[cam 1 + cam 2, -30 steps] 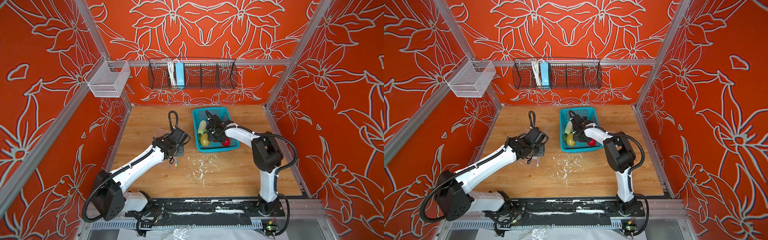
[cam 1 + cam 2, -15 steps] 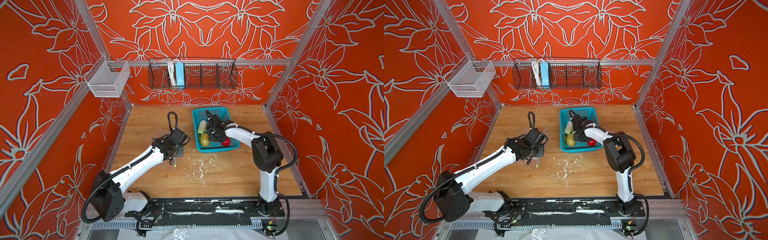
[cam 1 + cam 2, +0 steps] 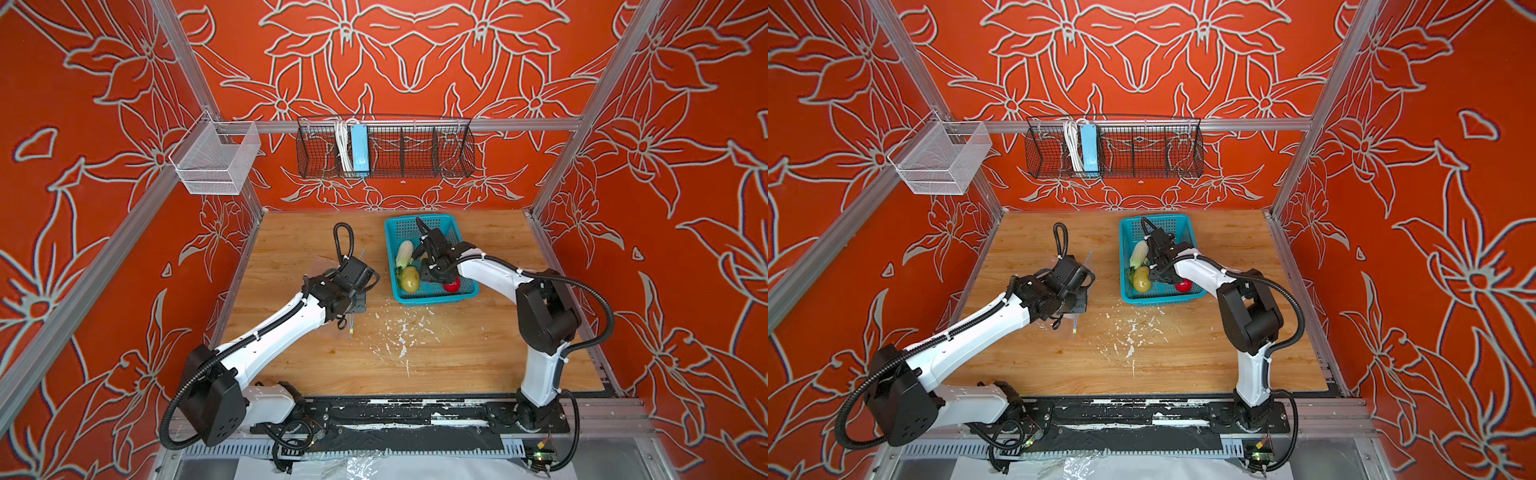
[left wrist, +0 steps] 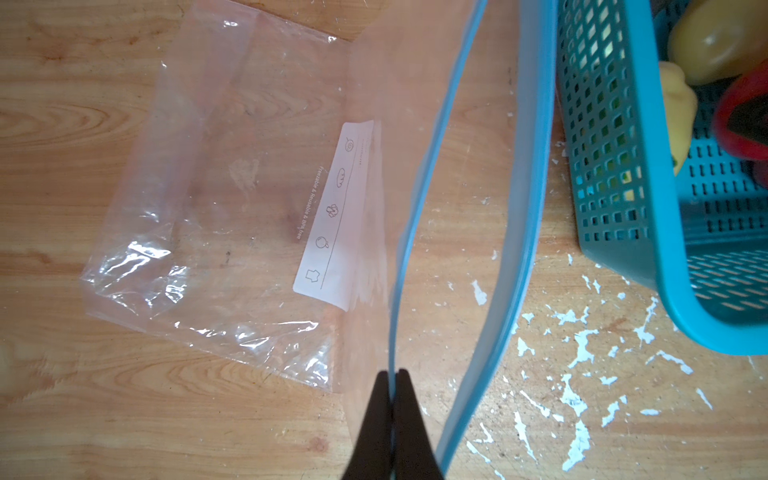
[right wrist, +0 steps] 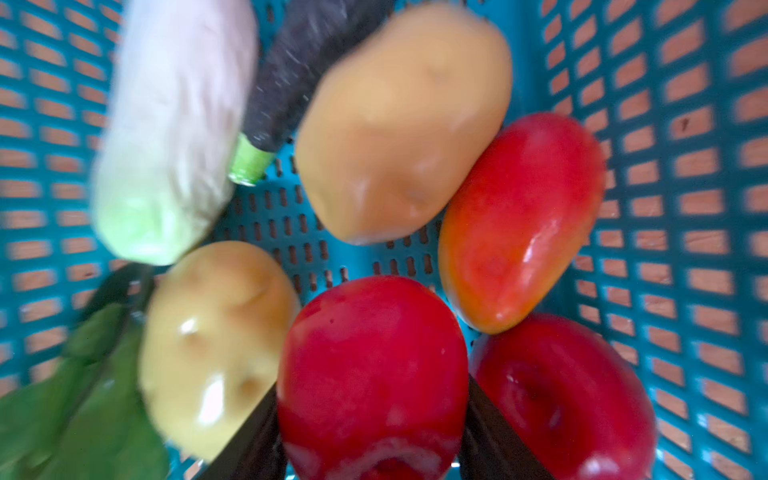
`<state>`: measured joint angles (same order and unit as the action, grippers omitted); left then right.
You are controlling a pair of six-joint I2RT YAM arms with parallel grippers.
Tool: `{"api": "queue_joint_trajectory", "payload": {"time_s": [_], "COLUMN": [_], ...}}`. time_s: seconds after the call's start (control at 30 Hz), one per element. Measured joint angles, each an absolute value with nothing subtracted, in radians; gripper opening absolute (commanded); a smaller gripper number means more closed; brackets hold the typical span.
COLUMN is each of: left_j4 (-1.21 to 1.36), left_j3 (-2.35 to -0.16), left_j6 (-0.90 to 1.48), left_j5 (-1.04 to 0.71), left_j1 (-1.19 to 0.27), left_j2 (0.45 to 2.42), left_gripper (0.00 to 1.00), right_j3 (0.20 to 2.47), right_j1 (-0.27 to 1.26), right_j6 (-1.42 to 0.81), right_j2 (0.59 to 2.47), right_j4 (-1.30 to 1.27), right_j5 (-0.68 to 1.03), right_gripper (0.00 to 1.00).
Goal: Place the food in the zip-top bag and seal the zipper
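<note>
Nothing is bagged yet. Our left gripper (image 4: 392,376) pinches the bag's (image 4: 216,199) zipper (image 4: 419,208), mouth open. Our right gripper (image 5: 372,384) clasps a tomato (image 5: 370,332) in the far basket (image 5: 665,166). Filling and sealing are left.

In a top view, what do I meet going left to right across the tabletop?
Left pincer, shut on the zipper → teal basket's left wall → yellowish potato → red tomato.

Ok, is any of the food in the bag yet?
No, in the left wrist view the zip-top bag lies empty on the table, its mouth edge pinched by the left gripper.
</note>
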<state>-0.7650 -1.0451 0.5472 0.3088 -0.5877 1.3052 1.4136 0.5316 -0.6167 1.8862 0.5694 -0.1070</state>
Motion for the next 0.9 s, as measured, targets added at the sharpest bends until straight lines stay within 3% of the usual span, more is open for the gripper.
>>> {"api": "queue_joint_trajectory", "payload": {"time_s": [0.9], "left_j4": [-0.761], "left_j3": [-1.072], "left_j6": [0.552], "left_j5": [0.32], "left_j1": [-0.588], "left_j2": [1.322], "left_gripper": [0.0], "right_j3": [1.214], "right_j1": [0.532], "right_j6": [-0.584], "right_j2": [1.542], "right_j4": [0.482], "right_j5": [0.001], "right_gripper": [0.48]}}
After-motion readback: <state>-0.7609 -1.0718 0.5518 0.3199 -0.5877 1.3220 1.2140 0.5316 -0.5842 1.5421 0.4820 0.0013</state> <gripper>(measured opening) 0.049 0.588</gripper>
